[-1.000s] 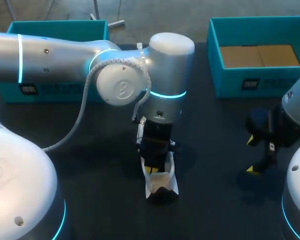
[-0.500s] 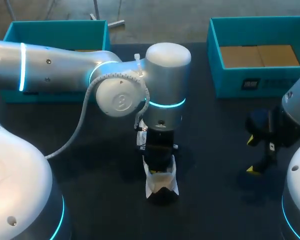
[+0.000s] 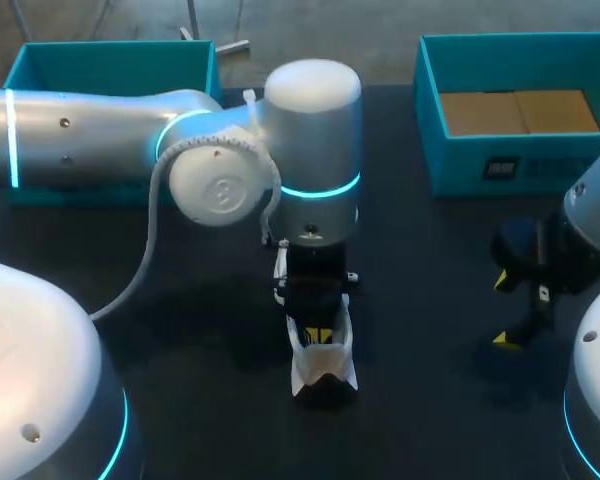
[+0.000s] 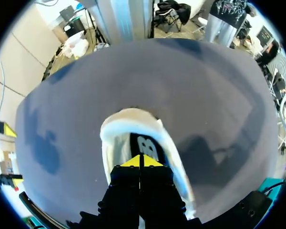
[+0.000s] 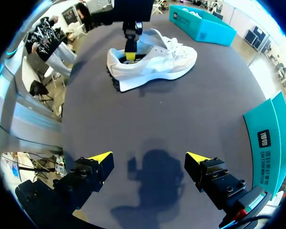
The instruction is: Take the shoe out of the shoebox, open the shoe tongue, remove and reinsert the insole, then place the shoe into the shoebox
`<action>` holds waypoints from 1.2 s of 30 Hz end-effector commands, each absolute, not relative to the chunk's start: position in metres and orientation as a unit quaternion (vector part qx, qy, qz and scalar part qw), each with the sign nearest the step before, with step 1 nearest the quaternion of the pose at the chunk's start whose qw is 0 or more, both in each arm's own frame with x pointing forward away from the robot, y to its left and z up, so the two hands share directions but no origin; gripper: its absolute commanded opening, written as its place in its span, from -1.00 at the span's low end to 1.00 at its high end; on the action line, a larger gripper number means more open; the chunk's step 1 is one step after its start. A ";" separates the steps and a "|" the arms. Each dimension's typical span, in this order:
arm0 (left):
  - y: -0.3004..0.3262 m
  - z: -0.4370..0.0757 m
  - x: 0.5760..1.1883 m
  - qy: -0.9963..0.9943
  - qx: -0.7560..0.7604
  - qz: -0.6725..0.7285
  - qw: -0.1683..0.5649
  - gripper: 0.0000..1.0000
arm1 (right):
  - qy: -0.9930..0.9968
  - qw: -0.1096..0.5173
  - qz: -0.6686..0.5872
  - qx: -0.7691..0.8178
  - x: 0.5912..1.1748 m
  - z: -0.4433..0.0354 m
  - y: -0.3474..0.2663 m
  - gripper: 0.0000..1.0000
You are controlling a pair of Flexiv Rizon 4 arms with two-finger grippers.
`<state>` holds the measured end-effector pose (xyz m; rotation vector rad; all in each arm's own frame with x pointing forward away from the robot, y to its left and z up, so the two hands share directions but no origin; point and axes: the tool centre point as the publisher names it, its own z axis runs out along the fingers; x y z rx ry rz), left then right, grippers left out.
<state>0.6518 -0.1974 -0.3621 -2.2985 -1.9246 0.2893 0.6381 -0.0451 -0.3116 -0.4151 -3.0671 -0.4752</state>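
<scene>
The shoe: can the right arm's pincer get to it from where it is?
Probably yes. Only bare table lies between the open right pincer and the shoe. But the left pincer sits in the shoe's opening, so only its side and toe look free.

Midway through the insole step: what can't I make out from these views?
- Left wrist view: whether the left gripper, tips together inside the shoe, pinches the insole; its own fingers cover the spot.
- Head view: most of the shoe, under the wrist of the left arm.
- Right wrist view: the shoe's inside, behind its collar.
- Head view: the floor of the left shoebox, behind the left arm.
</scene>
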 end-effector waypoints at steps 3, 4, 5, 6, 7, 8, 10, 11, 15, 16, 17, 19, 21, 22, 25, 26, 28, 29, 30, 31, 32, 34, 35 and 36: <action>-0.196 -0.366 0.643 -0.626 -0.772 0.067 0.085 -1.00 | -0.979 0.003 -0.153 -0.132 0.637 -0.312 -0.045 1.00; -0.195 -0.372 0.642 -0.625 -0.773 0.062 0.092 -1.00 | -0.979 0.003 -0.153 -0.132 0.637 -0.312 -0.045 1.00; -0.195 -0.374 0.642 -0.625 -0.773 0.059 0.095 -1.00 | -0.979 0.003 -0.153 -0.132 0.637 -0.312 -0.045 1.00; -0.195 -0.379 0.642 -0.623 -0.774 0.054 0.102 -1.00 | -0.979 0.003 -0.153 -0.132 0.637 -0.312 -0.045 1.00; -0.194 -0.382 0.642 -0.621 -0.774 0.052 0.106 -1.00 | -0.979 0.003 -0.153 -0.132 0.637 -0.312 -0.045 1.00; -0.192 -0.384 0.642 -0.619 -0.776 0.052 0.112 -1.00 | -0.979 0.003 -0.153 -0.132 0.637 -0.312 -0.045 1.00; -0.188 -0.392 0.641 -0.611 -0.781 0.037 0.124 -1.00 | -0.979 0.003 -0.153 -0.132 0.637 -0.312 -0.045 1.00; -0.186 -0.396 0.641 -0.612 -0.780 0.030 0.129 -1.00 | -0.979 0.003 -0.153 -0.132 0.637 -0.312 -0.045 1.00; -0.177 -0.410 0.643 -0.624 -0.769 0.027 0.134 -1.00 | -0.979 0.003 -0.153 -0.132 0.637 -0.312 -0.045 1.00; -0.176 -0.412 0.643 -0.626 -0.768 0.036 0.132 -1.00 | -0.979 0.003 -0.153 -0.132 0.637 -0.312 -0.045 1.00; -0.174 -0.414 0.643 -0.629 -0.766 0.043 0.127 -1.00 | -0.979 0.003 -0.153 -0.132 0.637 -0.312 -0.045 1.00; -0.173 -0.417 0.643 -0.633 -0.764 0.051 0.117 -1.00 | -0.979 0.003 -0.153 -0.132 0.637 -0.312 -0.045 1.00; -0.174 -0.422 0.644 -0.642 -0.758 0.058 0.104 -1.00 | -0.979 0.003 -0.153 -0.132 0.637 -0.312 -0.045 1.00; -0.174 -0.424 0.645 -0.646 -0.754 0.061 0.099 -1.00 | -0.979 0.003 -0.153 -0.132 0.637 -0.312 -0.045 1.00; -0.177 -0.424 0.649 -0.660 -0.744 0.062 0.084 -1.00 | -0.979 0.003 -0.153 -0.132 0.637 -0.312 -0.045 1.00; -0.178 -0.422 0.650 -0.662 -0.743 0.064 0.079 -1.00 | -0.979 0.003 -0.153 -0.132 0.637 -0.312 -0.045 1.00; -0.181 -0.414 0.651 -0.669 -0.738 0.066 0.057 -1.00 | -0.979 0.003 -0.153 -0.132 0.637 -0.312 -0.045 1.00; -0.182 -0.410 0.653 -0.672 -0.736 0.068 0.048 -1.00 | -0.979 0.003 -0.153 -0.132 0.637 -0.312 -0.045 1.00; -0.183 -0.407 0.654 -0.673 -0.735 0.067 0.043 -1.00 | -0.979 0.003 -0.153 -0.132 0.637 -0.312 -0.045 1.00; -0.184 -0.404 0.655 -0.676 -0.733 0.065 0.035 -1.00 | -0.979 0.003 -0.153 -0.132 0.637 -0.312 -0.045 1.00; -0.186 -0.398 0.656 -0.677 -0.733 0.066 0.029 -1.00 | -0.979 0.003 -0.153 -0.132 0.637 -0.312 -0.045 1.00; -0.188 -0.390 0.656 -0.676 -0.734 0.063 0.020 -1.00 | -0.979 0.003 -0.153 -0.132 0.637 -0.312 -0.045 1.00; -0.188 -0.387 0.656 -0.675 -0.735 0.063 0.019 -1.00 | -0.979 0.003 -0.153 -0.132 0.637 -0.312 -0.045 1.00; -0.190 -0.382 0.655 -0.672 -0.738 0.064 0.017 -1.00 | -0.979 0.003 -0.153 -0.132 0.637 -0.312 -0.045 1.00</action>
